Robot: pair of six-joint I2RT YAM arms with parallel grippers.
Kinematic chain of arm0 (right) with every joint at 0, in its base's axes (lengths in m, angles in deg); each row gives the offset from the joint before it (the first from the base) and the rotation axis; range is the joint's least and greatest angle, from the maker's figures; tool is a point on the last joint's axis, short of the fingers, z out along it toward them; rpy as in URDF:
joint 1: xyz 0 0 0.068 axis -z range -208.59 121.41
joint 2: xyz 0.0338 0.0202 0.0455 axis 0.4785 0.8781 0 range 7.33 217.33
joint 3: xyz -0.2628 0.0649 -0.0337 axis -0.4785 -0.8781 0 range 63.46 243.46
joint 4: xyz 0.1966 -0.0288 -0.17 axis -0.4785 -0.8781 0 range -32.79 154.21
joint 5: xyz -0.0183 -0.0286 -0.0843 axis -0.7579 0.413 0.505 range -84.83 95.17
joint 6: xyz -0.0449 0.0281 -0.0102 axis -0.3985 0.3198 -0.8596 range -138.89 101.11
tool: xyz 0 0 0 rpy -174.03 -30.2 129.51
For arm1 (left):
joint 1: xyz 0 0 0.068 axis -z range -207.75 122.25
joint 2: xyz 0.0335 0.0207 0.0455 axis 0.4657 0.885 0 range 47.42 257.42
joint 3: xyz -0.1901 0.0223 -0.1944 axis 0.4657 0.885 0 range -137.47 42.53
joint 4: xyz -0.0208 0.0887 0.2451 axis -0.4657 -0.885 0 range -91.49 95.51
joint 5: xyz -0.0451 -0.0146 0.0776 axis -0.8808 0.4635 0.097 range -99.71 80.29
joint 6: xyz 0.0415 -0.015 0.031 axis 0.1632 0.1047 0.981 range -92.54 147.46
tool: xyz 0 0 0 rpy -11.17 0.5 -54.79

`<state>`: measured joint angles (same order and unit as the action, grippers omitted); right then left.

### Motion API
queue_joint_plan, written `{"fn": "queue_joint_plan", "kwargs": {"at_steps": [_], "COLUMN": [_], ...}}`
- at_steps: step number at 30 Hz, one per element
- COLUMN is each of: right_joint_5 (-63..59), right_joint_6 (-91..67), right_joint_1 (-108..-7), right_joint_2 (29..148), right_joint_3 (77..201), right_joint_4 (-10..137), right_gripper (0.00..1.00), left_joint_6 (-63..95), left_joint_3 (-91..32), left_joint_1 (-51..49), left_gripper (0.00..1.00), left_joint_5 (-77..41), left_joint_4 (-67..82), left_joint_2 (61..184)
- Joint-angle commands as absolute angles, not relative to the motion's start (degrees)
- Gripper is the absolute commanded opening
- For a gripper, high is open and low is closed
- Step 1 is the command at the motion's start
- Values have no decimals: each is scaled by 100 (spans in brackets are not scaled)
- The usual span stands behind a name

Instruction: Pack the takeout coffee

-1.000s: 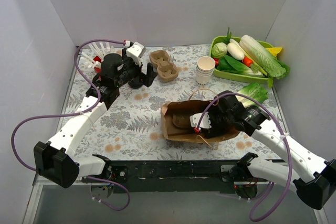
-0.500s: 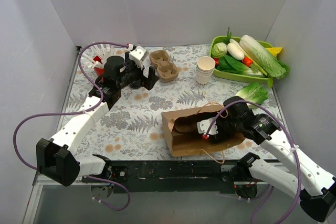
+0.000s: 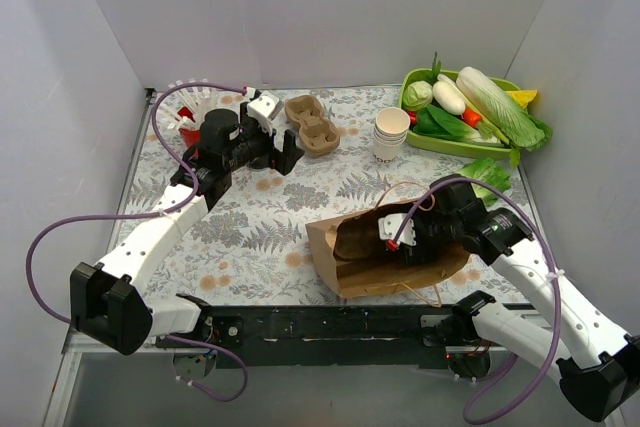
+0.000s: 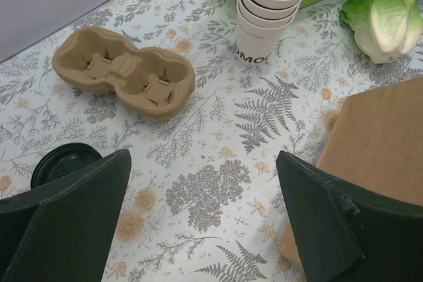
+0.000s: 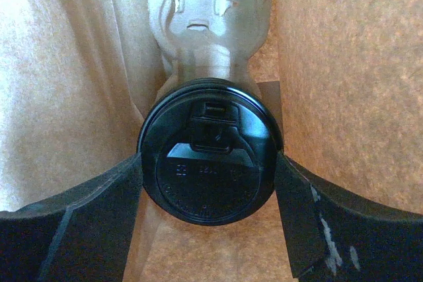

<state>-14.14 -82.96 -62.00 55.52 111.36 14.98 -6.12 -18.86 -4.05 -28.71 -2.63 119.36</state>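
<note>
The takeout coffee shows in the right wrist view as a round black lid (image 5: 208,153), down inside the brown paper bag (image 5: 344,84). My right gripper (image 5: 208,163) is shut on it, one finger pressing each side of the lid. A moulded-pulp carrier (image 5: 208,11) lies deeper in the bag beyond the cup. From above, the bag (image 3: 345,265) lies on its side near the front edge with my right gripper (image 3: 392,237) reaching into its mouth. My left gripper (image 3: 280,152) is open and empty above the table beside the stacked tan carriers (image 3: 312,125), which also show in the left wrist view (image 4: 125,74).
A loose black lid (image 4: 63,163) lies on the floral tablecloth by my left finger. A stack of white paper cups (image 3: 391,132) stands mid-back. A red cup of white straws (image 3: 187,127) is back left. A green tray of vegetables (image 3: 470,112) and a lettuce leaf (image 3: 485,177) are on the right.
The bag has slid and turned toward the table's front edge with my right gripper inside it. My left gripper has shifted slightly, still open.
</note>
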Motion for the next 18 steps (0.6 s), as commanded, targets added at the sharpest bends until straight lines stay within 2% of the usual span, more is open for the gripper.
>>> {"fn": "queue_joint_plan", "kwargs": {"at_steps": [1, 18], "right_joint_5": [-1760, -1900], "right_joint_6": [-7997, -8357], "right_joint_1": [-6155, -6050], "right_joint_2": [5760, 6832], "right_joint_3": [11267, 11083], "right_joint_4": [955, 568], "right_gripper": [1, 1], "left_joint_6": [-664, -769], "left_joint_3": [-1821, -1803], "left_joint_1": [-411, -420], "left_gripper": [94, 93], "left_joint_5": [-3018, -3116], "left_joint_4": [-170, -170], "left_joint_2": [11843, 12054]}}
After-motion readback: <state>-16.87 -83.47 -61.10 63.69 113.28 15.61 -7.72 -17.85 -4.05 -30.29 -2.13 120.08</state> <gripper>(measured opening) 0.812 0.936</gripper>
